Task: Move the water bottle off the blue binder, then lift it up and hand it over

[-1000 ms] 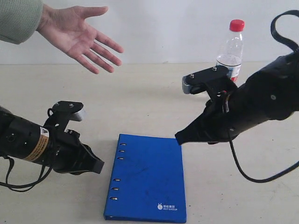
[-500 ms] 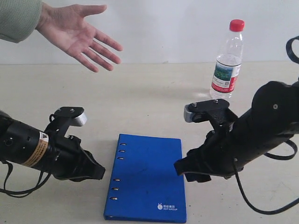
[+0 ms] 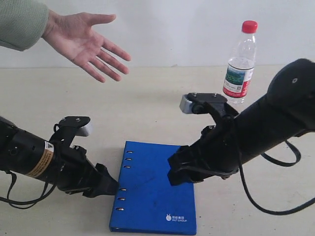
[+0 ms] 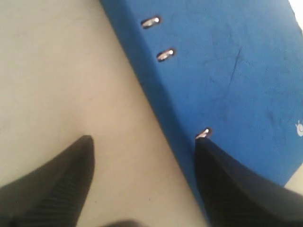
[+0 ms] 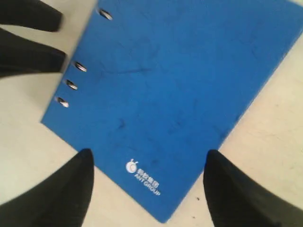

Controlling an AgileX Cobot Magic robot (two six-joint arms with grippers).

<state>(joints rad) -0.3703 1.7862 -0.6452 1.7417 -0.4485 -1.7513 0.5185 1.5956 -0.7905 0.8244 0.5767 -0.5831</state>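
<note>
The water bottle [image 3: 240, 64], clear with a red cap, stands upright on the table at the back right, apart from both grippers. The blue binder [image 3: 155, 196] lies flat at the front centre. My left gripper [image 3: 110, 187] is low at its slotted edge and open; in the left wrist view [image 4: 144, 139] one finger sits over the binder [image 4: 227, 71] and the other over bare table. My right gripper [image 3: 179, 172] hangs open over the binder's right half. The right wrist view [image 5: 149, 152] shows the binder [image 5: 175, 85] and its white logo between the open fingers.
A person's open hand [image 3: 86, 42], palm up, reaches in at the upper left above the beige table [image 3: 147, 98]. A white wall closes the back. The right arm's black cable [image 3: 266, 209] loops over the table at the right.
My right gripper has swung left and down from near the bottle to over the binder. My left gripper has shifted only slightly at the binder's slotted edge. The bottle has not moved.
</note>
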